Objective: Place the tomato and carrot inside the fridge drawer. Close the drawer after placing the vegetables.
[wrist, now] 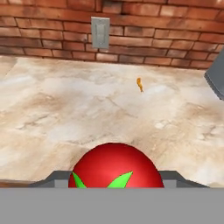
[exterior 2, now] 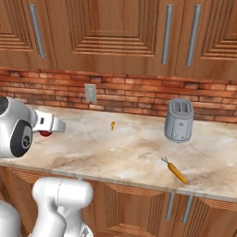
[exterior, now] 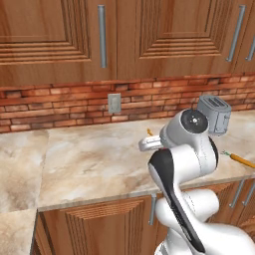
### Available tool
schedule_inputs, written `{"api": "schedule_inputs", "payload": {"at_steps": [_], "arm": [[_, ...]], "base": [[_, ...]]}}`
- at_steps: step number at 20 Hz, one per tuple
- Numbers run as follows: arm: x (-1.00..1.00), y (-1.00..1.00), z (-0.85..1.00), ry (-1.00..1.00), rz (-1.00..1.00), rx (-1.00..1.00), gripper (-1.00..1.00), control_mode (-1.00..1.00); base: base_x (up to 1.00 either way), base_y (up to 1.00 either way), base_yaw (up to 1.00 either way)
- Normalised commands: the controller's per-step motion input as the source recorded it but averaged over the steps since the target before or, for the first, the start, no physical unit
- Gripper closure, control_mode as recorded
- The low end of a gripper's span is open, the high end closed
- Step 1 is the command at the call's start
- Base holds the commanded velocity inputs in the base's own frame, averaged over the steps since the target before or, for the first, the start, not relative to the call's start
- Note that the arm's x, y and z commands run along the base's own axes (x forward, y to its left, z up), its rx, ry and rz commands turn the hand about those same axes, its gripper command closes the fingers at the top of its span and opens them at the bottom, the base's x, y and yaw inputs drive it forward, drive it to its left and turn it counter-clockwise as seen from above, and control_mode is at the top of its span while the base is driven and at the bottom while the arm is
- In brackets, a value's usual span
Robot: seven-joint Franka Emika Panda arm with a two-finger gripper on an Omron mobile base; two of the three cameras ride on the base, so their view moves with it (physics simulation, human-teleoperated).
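1. The tomato [wrist: 115, 166] sits at the bottom of the hand view, between the two dark fingertips [wrist: 52, 179] of the end effector [wrist: 116, 181]. A tip shows tight against each flank, so the end effector looks closed on the tomato, which is held above the worktop [wrist: 87, 118].
2. In the right base view the tomato [exterior 2: 45, 134] is a small red patch under the white hand, left of the toaster [exterior 2: 179, 120] and well apart from it. The tomato is mostly hidden there by the hand.
3. The left base view has the arm's white links in front of the grasp, so the tomato is hidden behind them. The toaster [exterior: 215, 114] peeks out behind the arm's upper joint.
4. The carrot [exterior 2: 175, 170] lies flat on the worktop [exterior 2: 129, 152] in front of the toaster, near the front edge, its green top pointing back toward the toaster. In the left base view the carrot [exterior: 241, 159] lies below and right of the toaster, partly cut by the picture's edge.
5. A tiny orange scrap [exterior 2: 112, 124] lies on the worktop left of the toaster, toward the brick wall [exterior 2: 129, 92]. The hand view shows the scrap [wrist: 139, 84] too, but it is too small to identify.
6. An outlet [exterior 2: 90, 93] is set in the brick left of the toaster; wooden cabinets [exterior 2: 115, 32] with bar handles hang above it.
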Motion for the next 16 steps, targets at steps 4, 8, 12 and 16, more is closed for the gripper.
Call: {"api": "schedule_inputs", "payload": {"at_steps": [4, 8, 12, 16], "arm": [[0.0, 0.0, 0.0, 0.0, 0.0, 0.0, 1.0, 1.0], [0.0, 0.0, 0.0, 0.0, 0.0, 0.0, 1.0, 1.0], [0.0, 0.0, 0.0, 0.0, 0.0, 0.0, 1.0, 1.0], [0.0, 0.0, 0.0, 0.0, 0.0, 0.0, 1.0, 1.0]], "base": [[-0.87, -0.31, -0.02], [-0.97, -0.85, -0.08], [-0.83, -0.84, -0.07], [-0.76, -0.55, -0.03]]}}
